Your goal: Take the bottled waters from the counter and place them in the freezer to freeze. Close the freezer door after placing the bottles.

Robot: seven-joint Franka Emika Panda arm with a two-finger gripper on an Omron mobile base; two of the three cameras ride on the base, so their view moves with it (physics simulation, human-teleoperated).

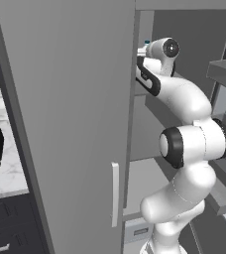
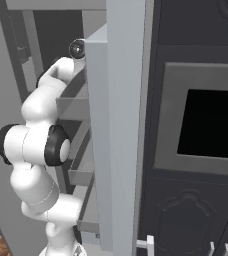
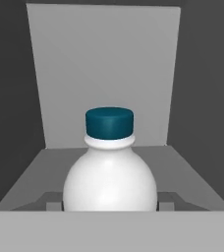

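The gripper, reached deep into the freezer (image 1: 184,30), looks clamped on the white, blue-capped water bottle (image 3: 110,172), held upright over a grey shelf (image 3: 182,172), probably for setting down.

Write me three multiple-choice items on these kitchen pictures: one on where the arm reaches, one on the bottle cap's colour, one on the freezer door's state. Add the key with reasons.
1. Where does the arm reach?
A. Into the freezer
B. Over the stove
C. Into the oven

2. What colour is the cap of the bottle seen in the hand view?
A. Red
B. Dark teal
C. Yellow

3. How does the freezer door stand?
A. Shut
B. Taken off
C. Open

Key: A, the arm runs past the door's edge into the grey compartment with shelves; B, a dark teal cap tops the white bottle; C, the door swings out toward the camera, leaving the compartment exposed.
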